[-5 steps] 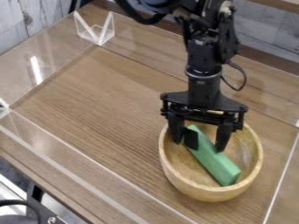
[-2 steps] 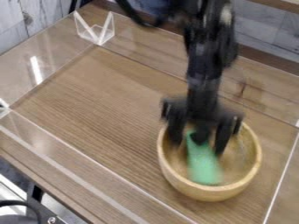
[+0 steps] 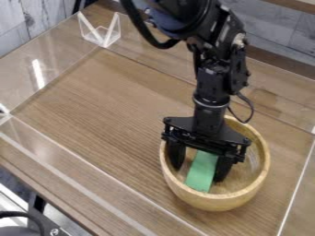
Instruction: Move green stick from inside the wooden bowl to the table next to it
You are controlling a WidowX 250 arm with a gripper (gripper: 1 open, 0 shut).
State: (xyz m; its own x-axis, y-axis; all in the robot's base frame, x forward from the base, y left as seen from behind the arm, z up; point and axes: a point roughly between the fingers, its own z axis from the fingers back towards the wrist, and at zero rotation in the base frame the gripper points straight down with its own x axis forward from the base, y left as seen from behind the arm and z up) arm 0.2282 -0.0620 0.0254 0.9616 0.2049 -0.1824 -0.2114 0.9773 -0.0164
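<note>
The pincer [image 3: 207,167], released, straddled the green stick [image 3: 204,171] inside the wooden bowl [image 3: 216,196]; off-centre closing risked pushing it against the rim beneath.

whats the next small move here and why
Probably close the fingers on the green stick. The gripper is open and pointing down inside the wooden bowl, with a finger on either side of the stick, which lies in the bowl and is not yet gripped. Once it is pinched, it can be lifted over the rim and set on the table beside the bowl.
</note>
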